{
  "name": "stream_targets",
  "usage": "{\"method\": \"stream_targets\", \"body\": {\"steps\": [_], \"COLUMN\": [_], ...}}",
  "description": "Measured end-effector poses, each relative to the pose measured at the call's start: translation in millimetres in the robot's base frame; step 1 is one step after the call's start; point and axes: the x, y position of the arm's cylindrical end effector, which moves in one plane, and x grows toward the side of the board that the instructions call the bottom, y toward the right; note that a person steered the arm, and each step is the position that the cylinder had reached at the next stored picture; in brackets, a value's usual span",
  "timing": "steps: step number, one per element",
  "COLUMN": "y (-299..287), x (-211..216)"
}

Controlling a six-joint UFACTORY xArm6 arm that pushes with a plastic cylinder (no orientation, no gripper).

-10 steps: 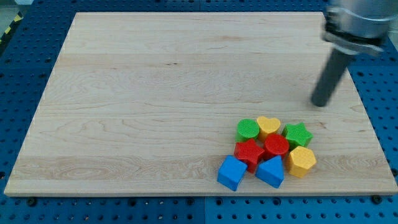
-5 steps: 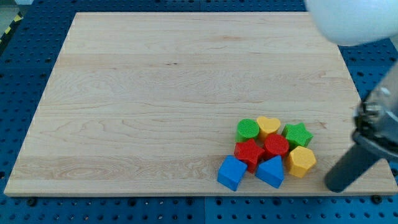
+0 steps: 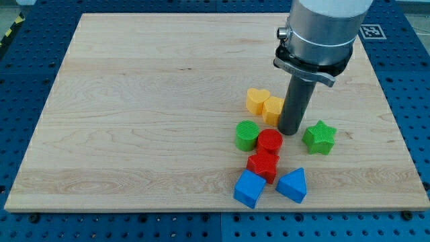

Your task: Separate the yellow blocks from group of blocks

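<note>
My tip (image 3: 289, 131) rests on the board just right of the two yellow blocks. The yellow heart (image 3: 256, 100) and the yellow hexagon (image 3: 272, 109) touch each other, above the rest of the group. The green cylinder (image 3: 246, 135) and red cylinder (image 3: 270, 142) lie just below them. The red star (image 3: 263, 165) sits under the red cylinder. The blue cube (image 3: 249, 188) and blue triangular block (image 3: 293, 185) lie lowest. The green star (image 3: 319, 136) stands alone right of my tip.
The wooden board (image 3: 134, 121) lies on a blue pegboard table (image 3: 20, 87). The arm's grey body (image 3: 322, 33) hangs over the board's upper right part.
The tip moved from the board's lower right edge up into the group. Both yellow blocks were pushed up and left; the green cylinder, red cylinder and green star shifted apart.
</note>
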Motion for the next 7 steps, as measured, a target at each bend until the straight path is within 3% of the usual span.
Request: {"method": "stream_targets", "body": {"steps": [1, 2, 3, 5, 7], "y": [16, 33, 23, -55, -65], "x": [16, 4, -16, -41, -57]}}
